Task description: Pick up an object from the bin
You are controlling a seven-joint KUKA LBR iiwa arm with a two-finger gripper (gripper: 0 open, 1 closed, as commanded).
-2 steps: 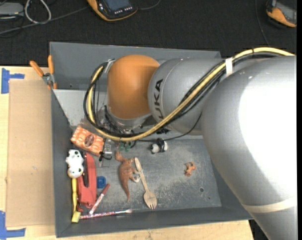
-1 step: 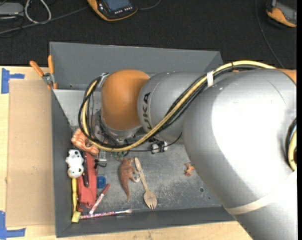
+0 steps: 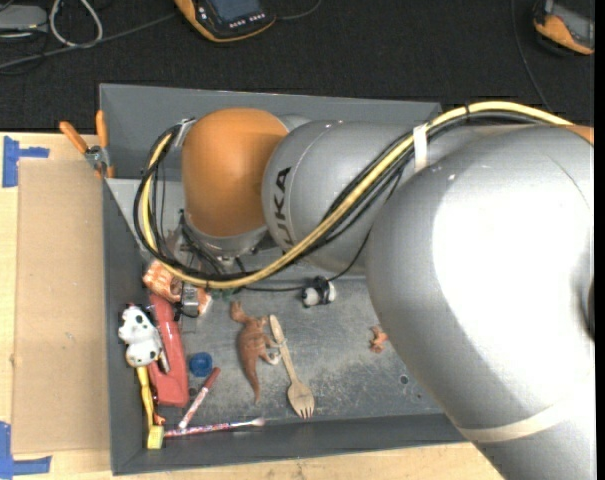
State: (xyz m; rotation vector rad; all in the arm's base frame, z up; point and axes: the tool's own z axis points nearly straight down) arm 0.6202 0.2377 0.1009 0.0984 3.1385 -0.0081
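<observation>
A pale orange toy, perhaps a small figure, lies by the left wall of the bin, just beside the gripper. The gripper hangs low under the arm's orange cover, and I cannot tell how far open it is or whether it grips anything. Nearby lie a red flat piece, a black-and-white spotted toy, a brown dinosaur and a wooden fork.

Bare floor right of wooden fork; heap crowds left wall; arm hides, probably blocks, upper bin.
</observation>
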